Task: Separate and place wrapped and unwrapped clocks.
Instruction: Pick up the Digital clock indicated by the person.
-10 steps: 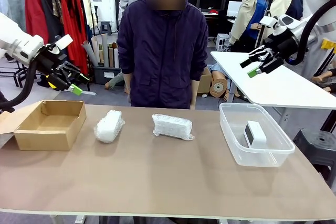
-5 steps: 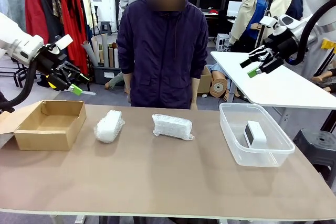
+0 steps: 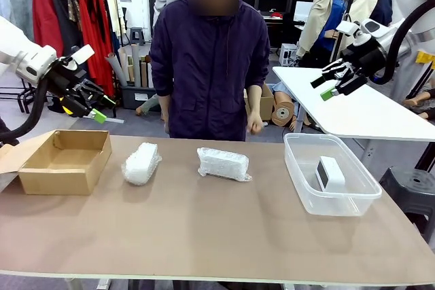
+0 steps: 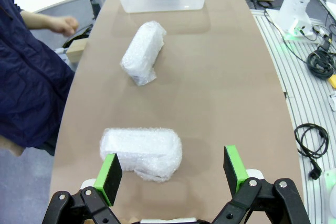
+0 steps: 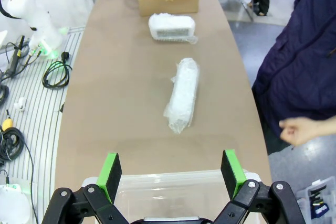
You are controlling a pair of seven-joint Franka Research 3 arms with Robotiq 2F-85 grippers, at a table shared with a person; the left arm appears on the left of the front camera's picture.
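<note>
Front view, cardboard box (image 3: 54, 183): open-topped, with nothing seen inside. It rests on the table (image 3: 217, 236) below the left gripper (image 3: 103, 108).
Clear tub (image 3: 297, 171): lidless, and holds the bare clock (image 3: 330, 173) standing on edge, its darker face turned towards the left gripper's side. It sits below the right gripper (image 3: 321, 87). In the right wrist view its rim lies just under that gripper's fingers.
Left wrapped clock (image 3: 141, 163): lies on the bare table outside both containers. In the left wrist view it is just ahead of the left gripper, between the two green pads in the picture but below them and apart from them.
Middle wrapped clock (image 3: 223, 164): also on the bare table, beyond the first as seen from the left gripper, with the tub past it. From the right gripper it is the closer bundle, just past the tub.
Left gripper: jaws spread wide, nothing between them, touching nothing.
Right gripper: jaws likewise spread wide and empty, clear of the tub.
Left arm: comes in from the left and is held up in the air, fingers slanting down towards the middle of the table.
Right arm: comes in high from the right, fingers slanting down and inward.
Person's hand (image 3: 255, 125): loosely curled at the far table edge, well apart from both grippers.
</note>
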